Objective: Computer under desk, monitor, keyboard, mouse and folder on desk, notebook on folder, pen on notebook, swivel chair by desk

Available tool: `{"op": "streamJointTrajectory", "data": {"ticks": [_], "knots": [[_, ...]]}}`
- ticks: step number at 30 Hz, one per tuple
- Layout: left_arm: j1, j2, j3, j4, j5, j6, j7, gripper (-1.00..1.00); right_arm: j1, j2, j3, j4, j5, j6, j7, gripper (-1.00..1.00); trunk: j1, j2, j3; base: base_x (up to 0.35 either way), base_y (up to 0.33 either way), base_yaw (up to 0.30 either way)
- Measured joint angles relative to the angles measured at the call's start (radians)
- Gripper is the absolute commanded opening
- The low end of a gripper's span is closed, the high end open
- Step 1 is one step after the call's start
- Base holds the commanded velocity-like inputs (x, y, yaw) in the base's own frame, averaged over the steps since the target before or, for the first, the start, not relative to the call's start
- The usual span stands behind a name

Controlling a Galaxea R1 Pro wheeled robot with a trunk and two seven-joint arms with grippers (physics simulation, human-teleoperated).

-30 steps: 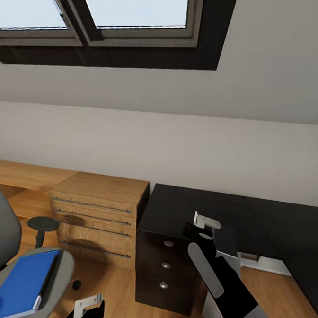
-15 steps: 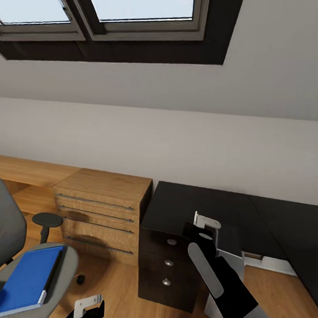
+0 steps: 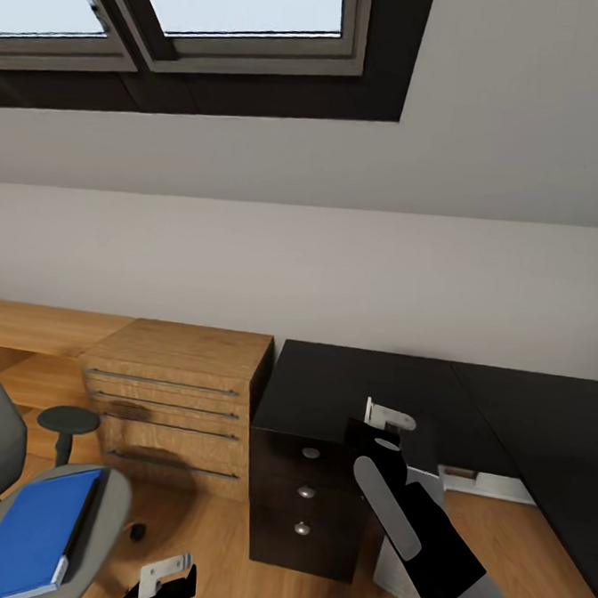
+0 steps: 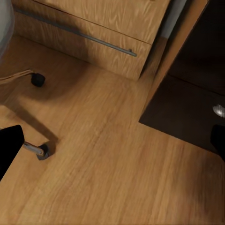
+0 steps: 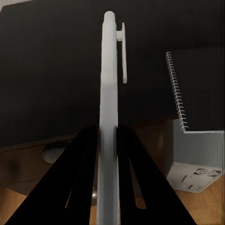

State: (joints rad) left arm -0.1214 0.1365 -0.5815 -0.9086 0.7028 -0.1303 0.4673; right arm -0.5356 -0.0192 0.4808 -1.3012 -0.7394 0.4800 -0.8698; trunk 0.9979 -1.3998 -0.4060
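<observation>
1. Left gripper (image 3: 168, 580) sat at the bottom edge of the head view, low over the wood floor (image 4: 108, 173); only a stub was in frame, so whether its jaws were wide or narrow could not be told.
2. Right gripper (image 5: 107, 136) was pinched narrow on the pen (image 5: 108, 108), whose long white shaft stood out past the black fingers (image 5: 79, 168). Risk: so little of the shaft looked clamped that a knock on the desk edge could twist or drop it.
3. Folder (image 3: 28, 534) lay flat on the swivel chair (image 3: 97, 508) at lower left of the head view. Risk: the chair rides on casters, so a push from the nearby left arm could roll it off, and the slick folder could slide from the seat.
4. Notebook (image 5: 199, 89) rested on the desk (image 3: 355, 392), at the right of the right wrist view, with its spiral edge toward the pen. Judged risk: setting the pen down now would break the stacking order, as the folder was not yet under the notebook.
5. Wood cabinet (image 3: 172, 388) stood touching or just beside the desk's drawer block (image 3: 307, 505), centre left. Risk: mistaking it for the desk.
</observation>
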Motion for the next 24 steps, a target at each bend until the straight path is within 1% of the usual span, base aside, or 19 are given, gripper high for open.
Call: {"op": "streamJointTrajectory", "data": {"ticks": [7,17,20,24], "knots": [[0.000,0.000,0.000,0.000,0.000,0.000,0.000,1.00,0.000,-0.001,-0.001,0.001,0.000,0.000,0.001,-1.00,0.000,0.000,0.004,0.000,0.000,-0.247],[0.000,0.000,0.000,0.000,0.000,0.000,0.000,1.00,0.000,-0.001,-0.002,0.027,0.000,-0.007,0.003,-1.00,0.000,0.000,0.009,0.000,0.000,-0.243],[0.000,0.000,0.000,0.000,0.000,0.000,0.000,1.00,0.000,0.000,0.003,0.027,0.003,-0.008,0.007,-1.00,0.000,0.000,0.009,0.021,0.011,-0.084],[0.000,0.000,0.001,0.000,-0.001,-0.001,0.000,1.00,0.000,-0.002,0.008,0.028,0.006,-0.007,0.012,-1.00,0.000,0.000,0.009,0.201,0.148,-0.015]]}}
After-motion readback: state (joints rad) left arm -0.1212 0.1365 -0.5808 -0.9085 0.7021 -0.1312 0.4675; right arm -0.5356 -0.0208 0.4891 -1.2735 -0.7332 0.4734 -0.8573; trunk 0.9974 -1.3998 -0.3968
